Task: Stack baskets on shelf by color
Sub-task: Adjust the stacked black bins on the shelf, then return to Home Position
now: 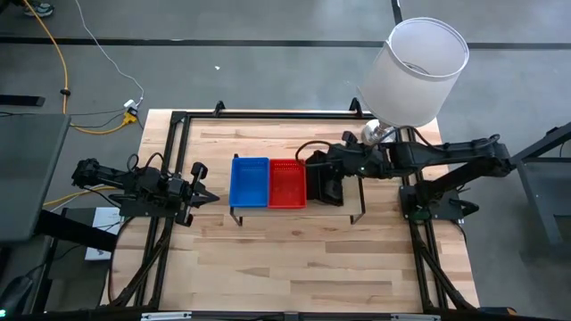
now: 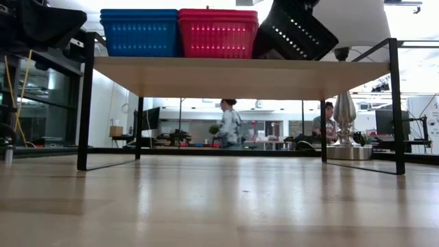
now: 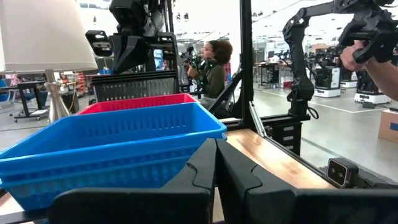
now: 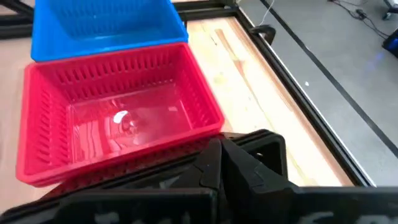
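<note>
The left gripper (image 1: 207, 196) waits over the wooden surface (image 1: 303, 259) just left of the shelf (image 2: 240, 77), its fingers (image 3: 205, 168) pressed together and holding nothing; its own camera looks past them at the blue basket close ahead.

On the shelf's light wood top, the blue baskets (image 1: 250, 181) sit at the left end. From above they read as one tray, and the low view does not make clear how many are nested there. Touching them on the right are the red baskets (image 1: 287, 184), level with the blue and upright; the right wrist view shows at least a second red rim under the top one.

Next along is the black basket (image 2: 295, 31), beside the red stack (in the low view it is plainly tilted, its right lower corner down near the shelf top and its left side raised). The right gripper (image 1: 328, 183) is at this basket, fingers (image 4: 214, 163) closed together over its black rim, so it appears to be pinching that edge, though the contact itself is mostly hidden.

Further right stands a lamp with a white shade (image 1: 415, 71) on a silver base (image 2: 345, 113), well clear of the baskets. Beyond the table, several people (image 2: 230, 123) are in the room.
</note>
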Action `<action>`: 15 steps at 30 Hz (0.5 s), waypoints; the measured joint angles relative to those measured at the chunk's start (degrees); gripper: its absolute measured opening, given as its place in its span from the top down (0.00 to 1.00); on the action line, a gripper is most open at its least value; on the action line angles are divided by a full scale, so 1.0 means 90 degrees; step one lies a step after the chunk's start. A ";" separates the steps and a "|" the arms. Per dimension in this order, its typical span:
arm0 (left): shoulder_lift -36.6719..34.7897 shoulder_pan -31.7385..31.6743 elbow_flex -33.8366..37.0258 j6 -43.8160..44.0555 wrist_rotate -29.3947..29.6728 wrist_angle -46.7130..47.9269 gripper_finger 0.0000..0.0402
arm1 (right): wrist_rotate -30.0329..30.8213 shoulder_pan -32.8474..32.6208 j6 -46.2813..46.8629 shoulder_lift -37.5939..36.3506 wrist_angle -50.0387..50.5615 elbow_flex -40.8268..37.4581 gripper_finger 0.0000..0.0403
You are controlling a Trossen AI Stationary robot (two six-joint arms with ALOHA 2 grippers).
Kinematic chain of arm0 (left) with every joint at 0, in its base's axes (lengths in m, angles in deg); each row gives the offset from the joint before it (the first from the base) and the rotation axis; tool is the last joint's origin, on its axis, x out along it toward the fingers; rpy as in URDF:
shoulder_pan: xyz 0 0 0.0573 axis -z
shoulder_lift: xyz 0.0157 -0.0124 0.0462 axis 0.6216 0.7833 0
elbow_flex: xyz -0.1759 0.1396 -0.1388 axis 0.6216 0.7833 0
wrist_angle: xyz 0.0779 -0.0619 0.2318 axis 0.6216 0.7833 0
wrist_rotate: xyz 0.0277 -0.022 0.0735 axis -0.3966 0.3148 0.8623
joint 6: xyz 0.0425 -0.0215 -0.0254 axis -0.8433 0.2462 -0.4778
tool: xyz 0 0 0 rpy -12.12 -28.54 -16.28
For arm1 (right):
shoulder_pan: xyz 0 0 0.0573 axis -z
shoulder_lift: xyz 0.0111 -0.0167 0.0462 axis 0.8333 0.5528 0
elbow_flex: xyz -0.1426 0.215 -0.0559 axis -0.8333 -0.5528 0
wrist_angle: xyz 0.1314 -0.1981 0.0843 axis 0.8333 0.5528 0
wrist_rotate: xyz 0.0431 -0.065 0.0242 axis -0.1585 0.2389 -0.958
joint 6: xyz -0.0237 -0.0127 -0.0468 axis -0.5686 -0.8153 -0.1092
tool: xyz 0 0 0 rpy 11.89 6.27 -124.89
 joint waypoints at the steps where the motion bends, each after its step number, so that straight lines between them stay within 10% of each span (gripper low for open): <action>1: 0.0000 0.0000 0.0000 0.0000 -0.0001 0.0000 1.00 | -0.0028 0.0009 0.0000 0.0020 0.0000 0.0000 1.00; 15: 0.0000 -0.0001 0.0000 0.0000 0.0000 0.0022 1.00 | -0.0444 -0.0037 -0.0024 0.0345 0.0008 0.0153 1.00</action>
